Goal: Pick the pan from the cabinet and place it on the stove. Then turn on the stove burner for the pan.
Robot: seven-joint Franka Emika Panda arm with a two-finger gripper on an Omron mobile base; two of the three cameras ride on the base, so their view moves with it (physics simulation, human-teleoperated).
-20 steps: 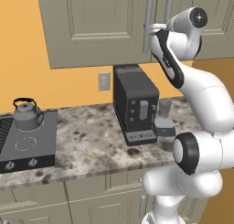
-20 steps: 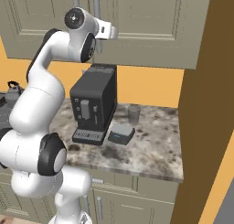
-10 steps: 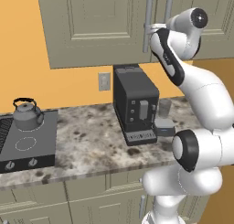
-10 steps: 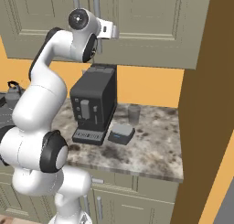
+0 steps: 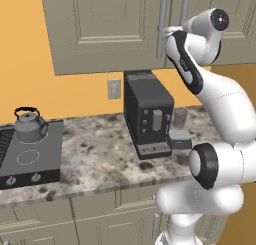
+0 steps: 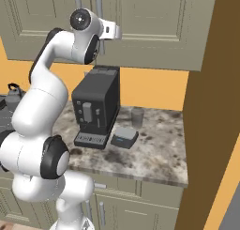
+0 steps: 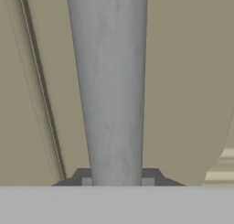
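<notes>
Orange walls, a speckled stone worktop (image 5: 95,154) with a coffee machine (image 5: 147,119) on it, and the grey-beige cabinet (image 5: 115,29) hanging above. Off to the left sits the stove (image 5: 30,159), with a kettle (image 5: 29,126) parked on a back burner, so the front ring looks like the free spot for later.

The pan isn't in sight anywhere; judging from the task it's behind those closed doors, so step one is really just getting a door open. The arm is reaching high, with the end effector (image 5: 167,31) right up at the two vertical bar handles (image 5: 162,26). From the right base camera the end effector (image 6: 112,32) sits at the bar of the right-hand door. The hand camera makes it clearer: the bar handle (image 7: 112,86) runs top to bottom through the frame, dead centre, with one dark finger tip (image 7: 75,178) on each side of it at the bottom. So the fingers straddle the bar across its long axis, which is what you'd want for a pull. Looks like they're snug on it or very nearly, though whether it's truly clamped can't be told for sure.

The next move probably turns on pulling straight out toward the robot, since the door hinges on the far right edge
</notes>
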